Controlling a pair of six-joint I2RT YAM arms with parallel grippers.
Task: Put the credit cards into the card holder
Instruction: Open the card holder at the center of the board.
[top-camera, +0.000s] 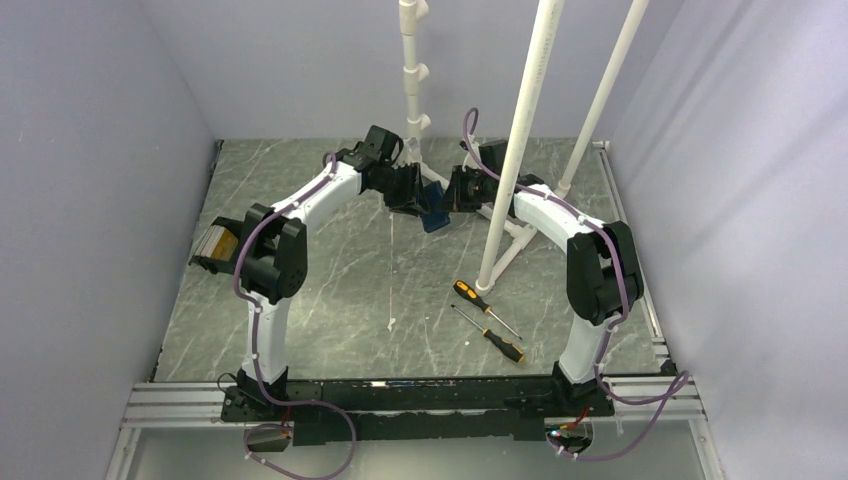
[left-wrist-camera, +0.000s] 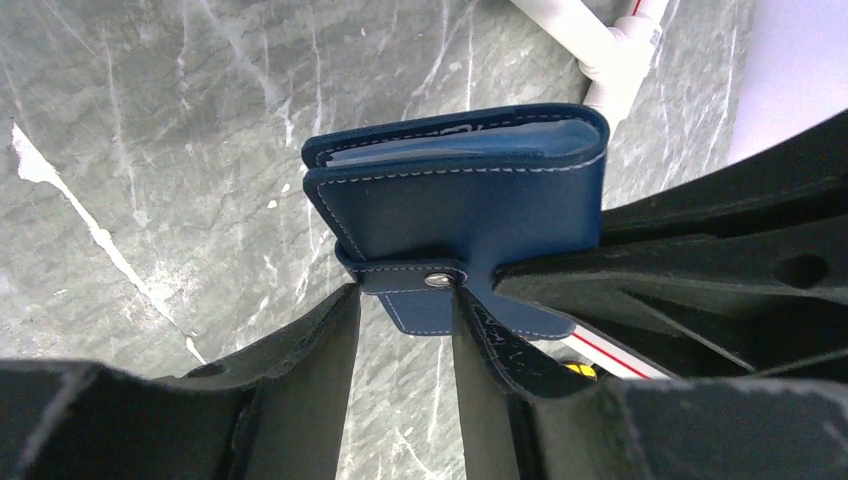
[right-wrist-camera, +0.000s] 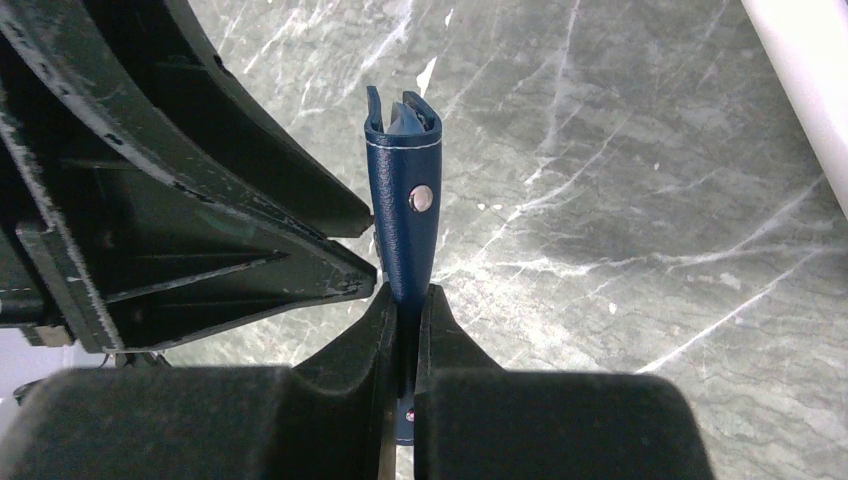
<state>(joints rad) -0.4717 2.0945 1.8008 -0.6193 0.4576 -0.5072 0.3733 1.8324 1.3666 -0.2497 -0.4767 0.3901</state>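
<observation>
The navy-blue card holder (top-camera: 435, 218) is held above the table at the back centre, between both grippers. My right gripper (right-wrist-camera: 405, 297) is shut on its lower edge and holds it on edge, snap stud facing out (right-wrist-camera: 402, 210). My left gripper (left-wrist-camera: 405, 295) is open, its fingertips on either side of the clasp tab of the folded holder (left-wrist-camera: 460, 200). A pale blue inner layer shows between the flaps; I cannot tell if it is a card. Orange-yellow credit cards (top-camera: 229, 241) show in a black box at the left.
The black open-topped box (top-camera: 212, 247) sits by the left wall. Two orange-handled screwdrivers (top-camera: 486, 304) (top-camera: 492, 337) lie at centre right. White PVC pipes (top-camera: 520, 150) rise from a stand just behind and right of the grippers.
</observation>
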